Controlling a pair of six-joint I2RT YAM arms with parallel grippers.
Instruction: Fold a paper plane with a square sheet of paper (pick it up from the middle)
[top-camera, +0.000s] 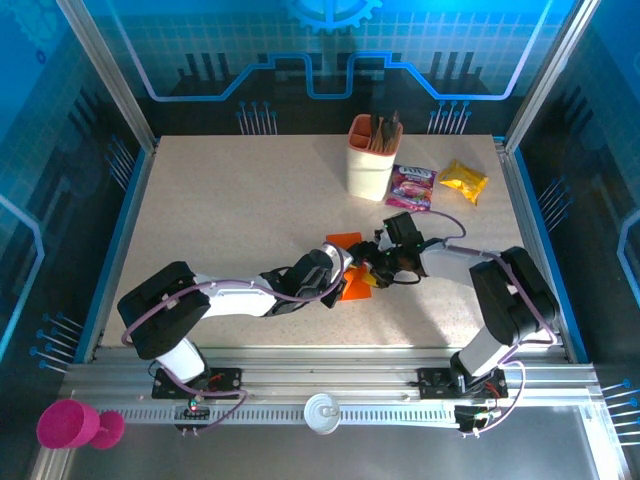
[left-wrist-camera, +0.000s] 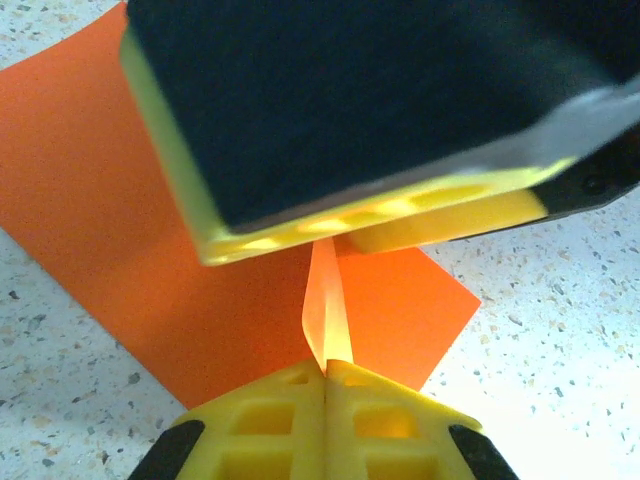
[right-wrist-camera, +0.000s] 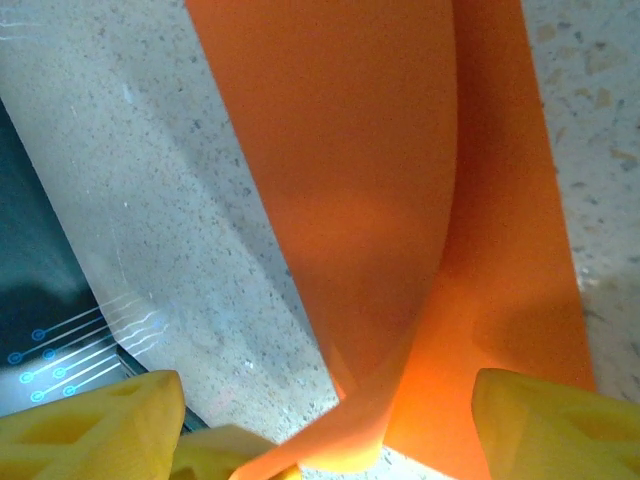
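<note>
The square sheet of paper (top-camera: 354, 290) is bright orange and lies on the speckled table (top-camera: 220, 220) between both arms. In the left wrist view most of the sheet (left-wrist-camera: 120, 200) rests flat, with a loose corner flap of its upper layer pulled up. My left gripper (left-wrist-camera: 326, 368) is shut on that flap, yellow fingers pressed together. My right gripper (top-camera: 374, 268) hovers just across from it, its black and yellow body (left-wrist-camera: 380, 110) right over the paper. My right gripper (right-wrist-camera: 330, 405) stands open, and the raised flap of the sheet (right-wrist-camera: 350, 150) runs between its fingers. A paper plane is out of view.
A peach holder cup (top-camera: 370, 160) with dark utensils stands at the back of the table. Beside it lie a pink snack packet (top-camera: 412, 186) and a yellow packet (top-camera: 463, 181). A pink cup (top-camera: 68, 425) sits off the table at the near left.
</note>
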